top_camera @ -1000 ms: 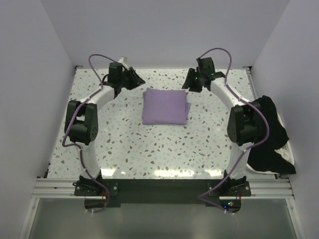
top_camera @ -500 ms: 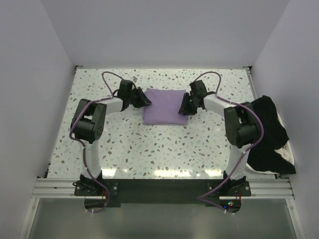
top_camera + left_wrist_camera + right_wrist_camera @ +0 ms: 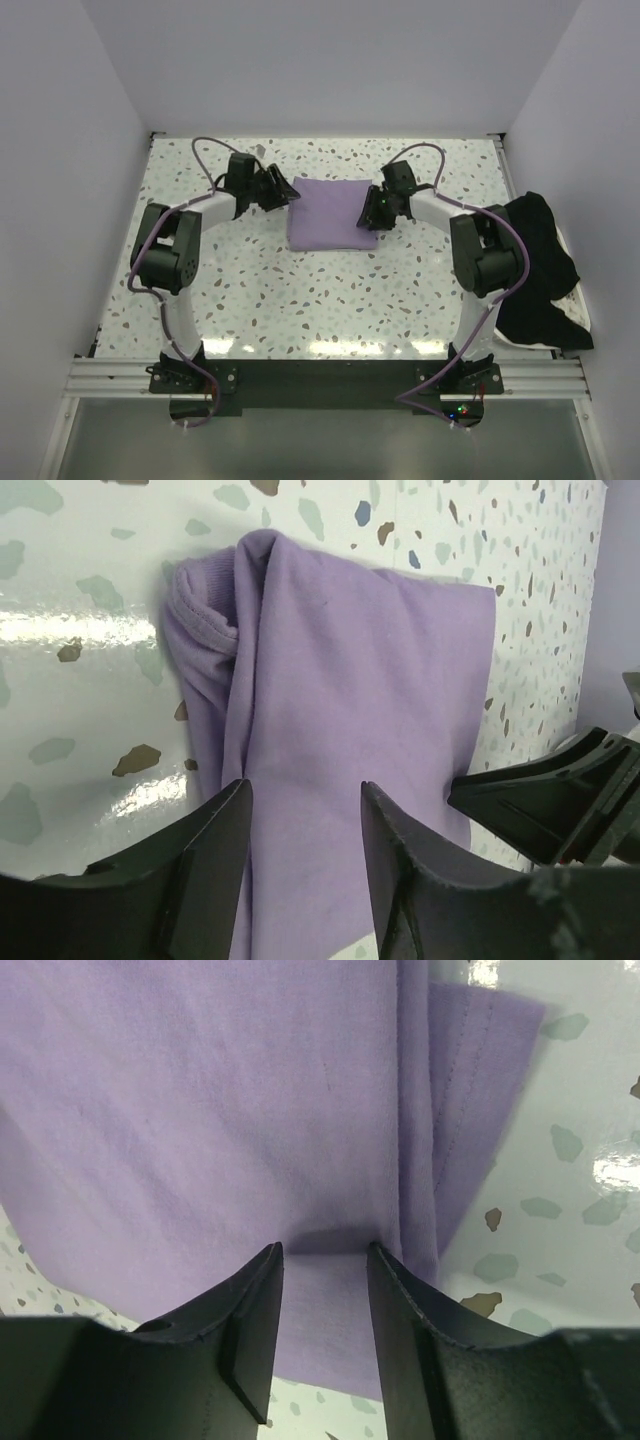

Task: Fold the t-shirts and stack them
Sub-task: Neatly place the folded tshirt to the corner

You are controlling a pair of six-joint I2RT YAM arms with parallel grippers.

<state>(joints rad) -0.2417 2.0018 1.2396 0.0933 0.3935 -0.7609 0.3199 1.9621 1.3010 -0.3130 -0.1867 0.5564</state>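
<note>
A folded purple t-shirt (image 3: pixel 332 213) lies flat at the middle back of the table. My left gripper (image 3: pixel 283 191) is open and empty, just off the shirt's left edge; in the left wrist view (image 3: pixel 305 785) its fingers hover over the purple shirt (image 3: pixel 340 680). My right gripper (image 3: pixel 368 212) is open, its fingertips pressing down on the shirt's right side; in the right wrist view (image 3: pixel 323 1248) the purple cloth (image 3: pixel 200 1110) dents slightly between the tips. A black t-shirt (image 3: pixel 540 270) lies crumpled at the table's right edge.
The speckled table (image 3: pixel 300 300) is walled at the back and both sides. The black shirt hangs partly over the right edge beside my right arm's elbow (image 3: pixel 490 250). My right gripper's fingers also show in the left wrist view (image 3: pixel 560 800).
Both grippers came down from the back of the table to the purple shirt's sides. In the last half second the left gripper drew back a little to the left; the right stayed.
</note>
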